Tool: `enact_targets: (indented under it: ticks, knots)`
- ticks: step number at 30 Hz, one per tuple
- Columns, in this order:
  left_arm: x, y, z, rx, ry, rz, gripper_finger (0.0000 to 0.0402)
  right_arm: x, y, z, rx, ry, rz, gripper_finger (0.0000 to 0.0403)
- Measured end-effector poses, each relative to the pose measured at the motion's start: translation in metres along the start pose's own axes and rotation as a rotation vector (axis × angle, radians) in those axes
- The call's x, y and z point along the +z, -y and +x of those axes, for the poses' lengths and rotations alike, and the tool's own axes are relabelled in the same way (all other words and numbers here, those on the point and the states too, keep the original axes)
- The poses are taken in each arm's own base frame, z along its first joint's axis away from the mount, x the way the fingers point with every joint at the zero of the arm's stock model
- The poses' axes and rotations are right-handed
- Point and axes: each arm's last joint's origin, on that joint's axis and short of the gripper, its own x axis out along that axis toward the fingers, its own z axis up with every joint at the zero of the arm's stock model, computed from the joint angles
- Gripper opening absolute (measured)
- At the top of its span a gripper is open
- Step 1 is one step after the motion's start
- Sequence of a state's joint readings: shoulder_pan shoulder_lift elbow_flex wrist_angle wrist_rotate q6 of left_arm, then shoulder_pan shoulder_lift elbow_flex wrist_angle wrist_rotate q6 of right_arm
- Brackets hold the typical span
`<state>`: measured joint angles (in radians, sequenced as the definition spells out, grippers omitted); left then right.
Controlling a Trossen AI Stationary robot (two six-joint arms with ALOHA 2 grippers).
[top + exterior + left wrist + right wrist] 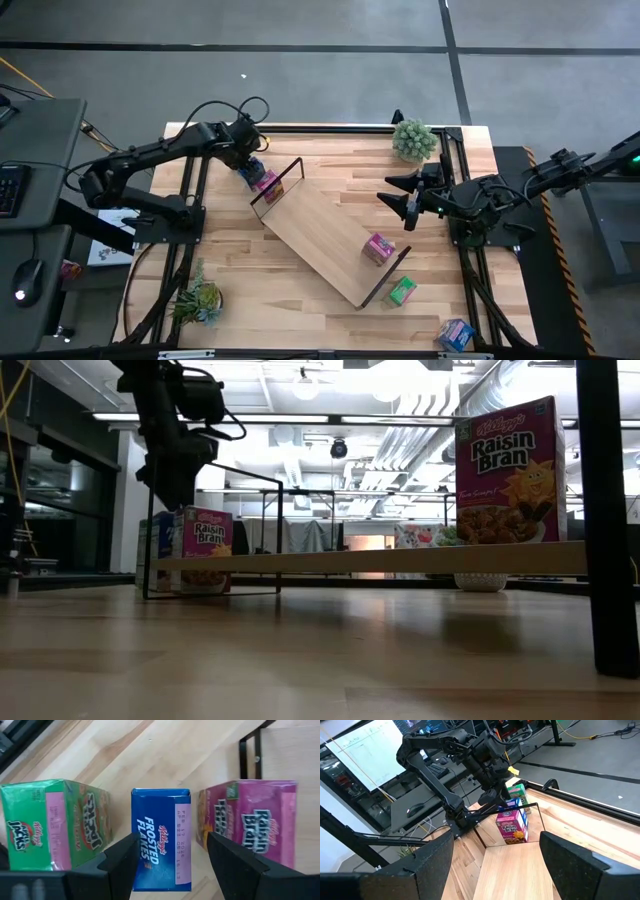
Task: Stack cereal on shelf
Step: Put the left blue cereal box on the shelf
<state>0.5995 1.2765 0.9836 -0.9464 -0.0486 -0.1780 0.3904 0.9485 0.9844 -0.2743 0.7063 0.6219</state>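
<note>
Three small cereal boxes stand in a row on the tabletop at the far-left end of the shelf (pixel 330 240): green (pixel 50 822), blue (pixel 161 837) and pink (pixel 252 817). My left gripper (pixel 172 840) hangs over them, pointing down and open. Its fingers stand on either side of the blue box, with a gap showing on the pink box's side. A second pink box (pixel 378 247) stands on the shelf board. A green box (pixel 403 290) and a blue box (pixel 455 335) lie on the table at the near right. My right gripper (pixel 405 208) is open and empty above the table, right of the shelf.
A potted plant (pixel 413 140) stands at the far right and another (pixel 197 298) at the near left. The shelf lies diagonally across the table, with a black wire frame (pixel 278 190) at each end. A black rail runs along the table's near edge.
</note>
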Motion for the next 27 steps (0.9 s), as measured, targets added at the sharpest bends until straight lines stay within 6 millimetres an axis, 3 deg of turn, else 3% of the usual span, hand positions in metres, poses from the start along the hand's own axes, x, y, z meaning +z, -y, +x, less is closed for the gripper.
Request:
enact_targets:
  ticks: [27]
  knots:
    - [-0.005,-0.001,-0.011,-0.009,0.027,-0.004,0.0223,0.0,0.0,0.0,0.006,-0.004,0.007,0.0288]
